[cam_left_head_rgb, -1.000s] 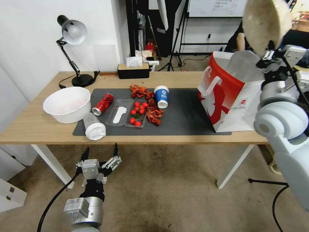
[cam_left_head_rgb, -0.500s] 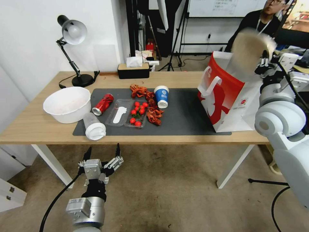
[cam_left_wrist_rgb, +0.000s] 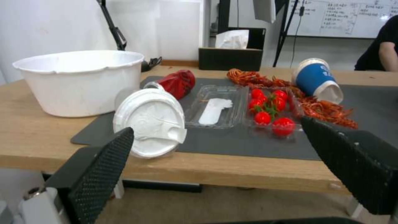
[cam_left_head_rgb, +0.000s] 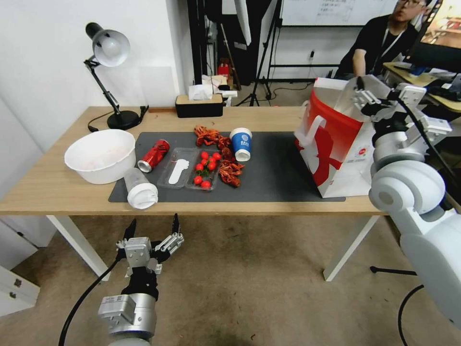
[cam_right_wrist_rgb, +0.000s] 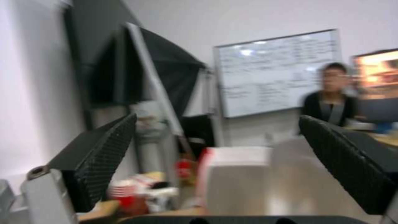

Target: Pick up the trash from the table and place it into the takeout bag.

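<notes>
Right end effector (cam_left_head_rgb: 370,96): raised at the bag's open mouth, fingers spread, nothing between them; placed there, by my reading, as for a drop into the bag.
Left end effector (cam_left_head_rgb: 150,234): parked low in front of the counter's near edge, fingers spread and empty, pointing at the trash; likely waiting its turn.
Bag (cam_left_head_rgb: 336,144): upright on the counter's right end, partly on the mat, mouth open; contents hidden.
Cup with lid (cam_left_head_rgb: 140,188): on its side at the mat's near left corner, lid toward the robot; nearest item to the left end effector.
Can (cam_left_head_rgb: 153,154): on its side on the mat, just beyond the lidded cup.
Paper cup (cam_left_head_rgb: 241,143): on its side on the mat, beside the crayfish shells (cam_left_head_rgb: 229,172).
Clear tray (cam_left_head_rgb: 189,168): on the mat, holding tomatoes and a white utensil.
White bowl (cam_left_head_rgb: 101,154): upright, left of the mat.
Counter (cam_left_head_rgb: 53,187): light wood; several items not yet bagged.
Progress: partial, judging by what remains.
</notes>
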